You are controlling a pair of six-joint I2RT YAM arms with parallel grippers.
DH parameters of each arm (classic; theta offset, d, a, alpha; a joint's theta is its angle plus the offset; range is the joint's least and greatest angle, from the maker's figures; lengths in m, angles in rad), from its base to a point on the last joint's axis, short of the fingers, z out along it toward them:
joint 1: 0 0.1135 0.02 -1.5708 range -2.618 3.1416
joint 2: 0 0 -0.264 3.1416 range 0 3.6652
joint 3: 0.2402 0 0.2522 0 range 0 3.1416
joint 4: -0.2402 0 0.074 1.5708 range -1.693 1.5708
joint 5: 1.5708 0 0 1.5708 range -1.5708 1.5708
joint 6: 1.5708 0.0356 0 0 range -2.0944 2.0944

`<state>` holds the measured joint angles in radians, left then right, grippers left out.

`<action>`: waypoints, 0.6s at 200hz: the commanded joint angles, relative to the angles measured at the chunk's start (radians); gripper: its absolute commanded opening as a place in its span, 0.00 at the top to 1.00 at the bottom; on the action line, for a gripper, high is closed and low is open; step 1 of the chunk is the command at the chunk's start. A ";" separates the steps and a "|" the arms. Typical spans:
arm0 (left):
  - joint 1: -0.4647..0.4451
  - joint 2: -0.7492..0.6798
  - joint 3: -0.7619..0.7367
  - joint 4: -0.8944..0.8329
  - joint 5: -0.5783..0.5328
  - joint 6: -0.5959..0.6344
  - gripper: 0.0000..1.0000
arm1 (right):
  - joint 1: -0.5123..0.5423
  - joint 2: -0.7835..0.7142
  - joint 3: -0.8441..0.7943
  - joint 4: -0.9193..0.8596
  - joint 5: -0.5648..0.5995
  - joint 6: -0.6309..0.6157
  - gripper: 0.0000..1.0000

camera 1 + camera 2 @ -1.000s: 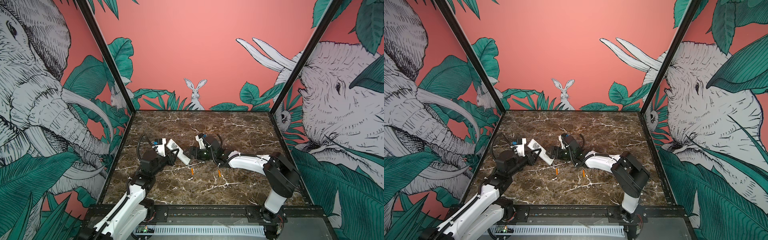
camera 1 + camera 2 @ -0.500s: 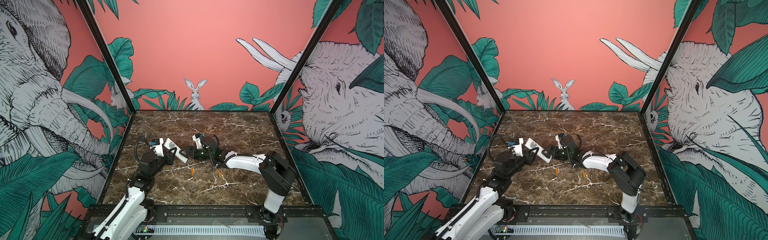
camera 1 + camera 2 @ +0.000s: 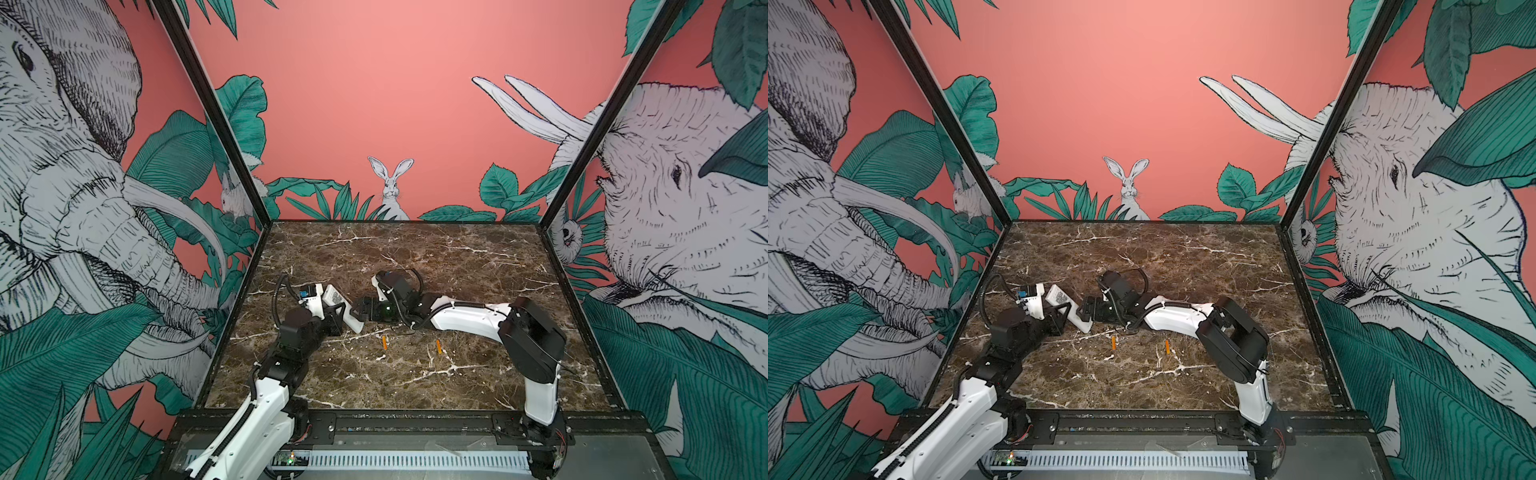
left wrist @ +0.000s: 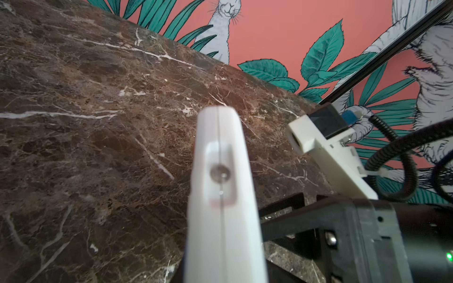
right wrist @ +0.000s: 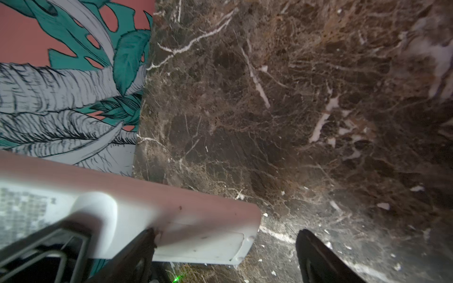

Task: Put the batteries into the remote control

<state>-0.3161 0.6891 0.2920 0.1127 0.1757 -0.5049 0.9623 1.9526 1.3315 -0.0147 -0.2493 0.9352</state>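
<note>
1. Remote control (image 3: 348,318) (image 3: 1077,318): a slim white bar is found left of centre over the brown marble surface (image 3: 415,257). It is held slanted, and its dark printed label is turned upward in both top views.
2. Left claw (image 3: 337,310) (image 3: 1065,309): the jaws are closed tight on the remote control at about mid-length. In the left wrist view the bar's narrow end (image 4: 220,171) is seen end-on, with a seam and a small round lens.
3. Right claw (image 3: 356,311) (image 3: 1086,309): the jaws are spread wide and nothing is gripped. The claw is placed at the remote control's nearer end. In the right wrist view one finger (image 5: 137,254) is seen against the bar's end (image 5: 196,227), while the other finger (image 5: 318,257) stands over bare surface. Contact cannot be confirmed.
4. Batteries (image 3: 384,343) (image 3: 438,346): two thin orange cylinders are found lying flat on the surface, apart from each other, on the front-edge side of the remote control. Neither is touched by a claw.
5. Whether the remote control's lower end rests on the surface cannot be told.
</note>
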 commanded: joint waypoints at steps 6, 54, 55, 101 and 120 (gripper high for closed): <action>-0.023 -0.044 0.044 0.196 0.094 0.035 1.00 | 0.012 0.069 0.065 -0.257 0.155 -0.108 0.11; -0.031 -0.004 0.042 0.219 -0.017 0.119 1.00 | 0.007 0.069 0.144 -0.400 0.223 -0.214 0.11; -0.031 -0.002 0.042 0.219 -0.021 0.120 1.00 | 0.007 0.069 0.144 -0.400 0.222 -0.216 0.11; -0.094 0.042 0.049 0.240 -0.187 0.186 1.00 | -0.021 0.044 0.100 -0.375 0.204 -0.225 0.11; -0.106 0.076 0.049 0.266 -0.210 0.184 1.00 | -0.034 0.032 0.077 -0.360 0.196 -0.228 0.11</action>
<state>-0.4091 0.7620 0.2913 0.1814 0.0391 -0.3428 0.9623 1.9732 1.4666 -0.2611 -0.1230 0.7376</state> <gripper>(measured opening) 0.206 0.894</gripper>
